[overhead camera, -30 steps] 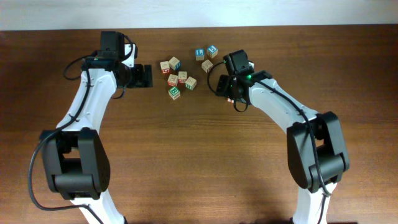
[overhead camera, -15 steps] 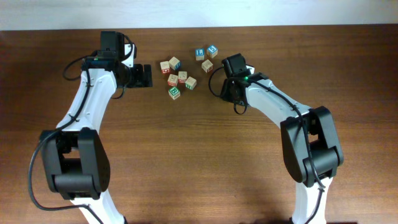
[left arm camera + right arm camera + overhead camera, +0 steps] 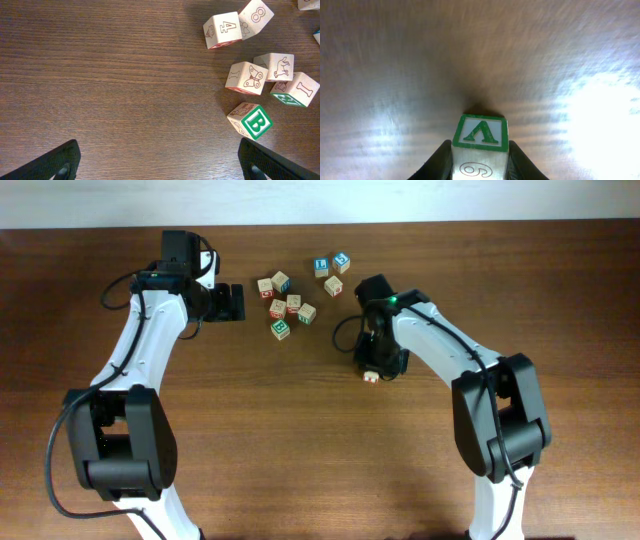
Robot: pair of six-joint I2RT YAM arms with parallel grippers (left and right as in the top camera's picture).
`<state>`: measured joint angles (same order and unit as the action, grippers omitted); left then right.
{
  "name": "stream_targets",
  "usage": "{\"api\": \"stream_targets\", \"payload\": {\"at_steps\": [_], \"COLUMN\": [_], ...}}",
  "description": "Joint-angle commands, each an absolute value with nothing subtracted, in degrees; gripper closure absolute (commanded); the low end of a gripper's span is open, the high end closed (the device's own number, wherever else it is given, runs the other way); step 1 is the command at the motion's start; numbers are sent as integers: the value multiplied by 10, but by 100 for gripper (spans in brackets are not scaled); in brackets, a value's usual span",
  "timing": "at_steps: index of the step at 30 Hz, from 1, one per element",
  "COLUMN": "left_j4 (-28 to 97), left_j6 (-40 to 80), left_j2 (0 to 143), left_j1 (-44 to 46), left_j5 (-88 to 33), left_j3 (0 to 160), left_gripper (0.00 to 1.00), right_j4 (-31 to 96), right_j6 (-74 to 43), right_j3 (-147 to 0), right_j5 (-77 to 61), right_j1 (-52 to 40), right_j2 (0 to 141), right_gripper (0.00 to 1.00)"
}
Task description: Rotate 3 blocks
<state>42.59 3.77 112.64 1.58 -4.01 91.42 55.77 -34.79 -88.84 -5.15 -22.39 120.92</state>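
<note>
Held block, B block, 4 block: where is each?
Held block [image 3: 480, 131]: right wrist view, green-framed face.
B block [image 3: 256, 122]: left wrist view, on the green B.
4 block [image 3: 223, 28]: left wrist view, on the 4 face.

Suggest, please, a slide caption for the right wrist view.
Right gripper clamps a small pale wooden cube with a green-framed letter face; brown wooden tabletop blurred behind.

Left tool [image 3: 240, 302] spread wide; right tool [image 3: 480, 161] clamped on a block [image 3: 480, 131].

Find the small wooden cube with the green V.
The green-V cube is clamped in the right gripper, right of centre in the overhead view, below and right of the cube cluster.
</note>
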Motion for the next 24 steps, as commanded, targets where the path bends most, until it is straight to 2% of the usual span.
{"api": "stream_targets", "payload": {"at_steps": [1,3,8,12,18,20,24], "left_j4": [425,425,426,426,424,418,416], "left_j6": [43,43,43,43,43,44,60], "left_j2": [1129,1129,1129,1129,1129,1129,1129], "left_j1": [17,17,17,17,17,17,16], "left_j5": [-36,-36,-36,-36,-36,-36,-30], "left_j3": [926,926,926,926,926,926,926], "left_gripper": [1,1,1,1,1,1,1], "right_j4": [591,597,620,617,623,567,422], "right_j6": [-278,-260,-242,-242,-227,-227,-229], "right_j3": [-878,-878,-878,-886,-990,-1039,-1042], "right_j5": [-62,-45,-41,-41,-46,-54,-51], "right_j1": [-260,-271,-274,-272,-273,-282,-301], "right_j2": [1218,1218,1218,1218,1218,1218,1232], "right_gripper": [71,66,65,54,46,37,32]}}
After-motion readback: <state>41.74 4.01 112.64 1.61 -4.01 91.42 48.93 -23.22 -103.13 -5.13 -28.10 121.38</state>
